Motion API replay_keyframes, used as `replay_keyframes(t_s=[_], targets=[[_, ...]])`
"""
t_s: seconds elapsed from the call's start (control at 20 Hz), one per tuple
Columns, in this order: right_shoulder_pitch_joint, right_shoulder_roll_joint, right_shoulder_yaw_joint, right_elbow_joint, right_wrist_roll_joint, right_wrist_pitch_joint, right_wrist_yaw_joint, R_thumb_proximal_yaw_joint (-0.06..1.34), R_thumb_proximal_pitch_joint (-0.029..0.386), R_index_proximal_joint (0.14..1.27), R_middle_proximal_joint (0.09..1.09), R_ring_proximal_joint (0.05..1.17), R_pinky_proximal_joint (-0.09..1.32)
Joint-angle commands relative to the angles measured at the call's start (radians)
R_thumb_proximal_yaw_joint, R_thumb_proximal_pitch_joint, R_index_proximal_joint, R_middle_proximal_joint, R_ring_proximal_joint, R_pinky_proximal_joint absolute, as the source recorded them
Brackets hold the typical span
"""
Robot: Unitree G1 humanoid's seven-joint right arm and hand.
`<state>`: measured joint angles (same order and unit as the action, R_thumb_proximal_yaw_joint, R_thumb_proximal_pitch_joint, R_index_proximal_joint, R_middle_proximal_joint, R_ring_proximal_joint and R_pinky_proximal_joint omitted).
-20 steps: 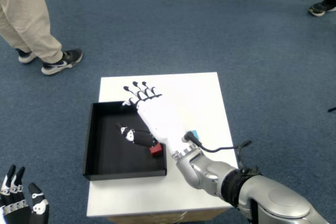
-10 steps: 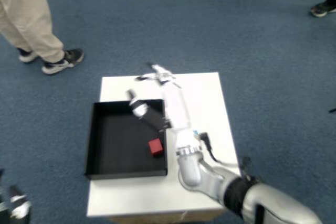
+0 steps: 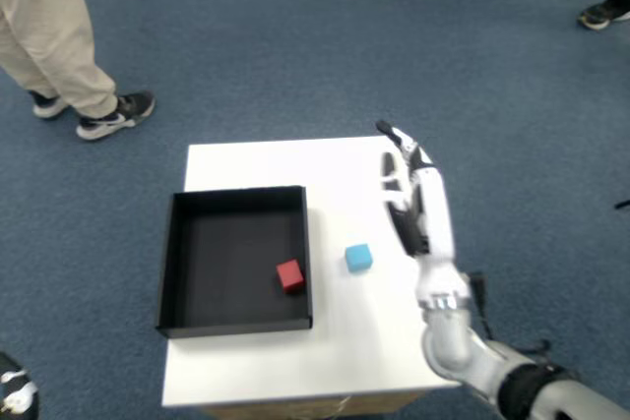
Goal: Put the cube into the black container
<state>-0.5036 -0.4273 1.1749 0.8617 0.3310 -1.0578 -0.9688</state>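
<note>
Cube first: the small red block lies on the floor of the shallow black square container, close to its right wall and toward the near corner, resting free with nothing touching it — which reads as the task's placement already made. The container sits on the left half of the white square bench, its near edge not far from the bench's front, likely set there so the arm can reach over its low wall. A second small block, light blue, stands on the bare bench just right of the container's wall, outside it and apart from the red one. The robot's white right hand hangs edge-on above the bench's right margin, fingers straight and pointing away from the body, parted and clasping nothing — a posture that fits a withdrawal rather than a fresh reach. Compared with a second ago the difference is plain: then the hand was spread over the container with its thumb beside the red cube, hiding most of the blue block; half a second ago it was lifting across the container's right wall; now it is clear of the tray altogether.
</note>
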Motion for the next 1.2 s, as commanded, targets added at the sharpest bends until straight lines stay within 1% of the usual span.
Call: replay_keyframes(t_s=[0.05, 0.2, 0.3, 0.75, 1.0, 1.2], targets=[[-0.009, -0.052, -0.033, 0.005, 0.034, -0.138, 0.03, 0.02, 0.257, 0.33, 0.23, 0.21, 0.09], [0.031, -0.085, -0.033, 0.046, 0.08, -0.201, 0.064, 0.0, 0.253, 0.3, 0.21, 0.19, 0.05], [0.049, -0.083, -0.033, 0.094, 0.123, -0.207, 0.089, 0.0, 0.249, 0.3, 0.2, 0.19, 0.03], [0.089, -0.024, -0.043, 0.242, 0.268, -0.26, 0.221, -0.01, 0.237, 0.28, 0.18, 0.18, -0.02], [0.093, 0.016, -0.058, 0.261, 0.354, -0.257, 0.306, -0.01, 0.213, 0.27, 0.18, 0.17, -0.03], [0.094, 0.03, -0.072, 0.274, 0.408, -0.267, 0.371, -0.01, 0.203, 0.27, 0.18, 0.17, -0.05]])
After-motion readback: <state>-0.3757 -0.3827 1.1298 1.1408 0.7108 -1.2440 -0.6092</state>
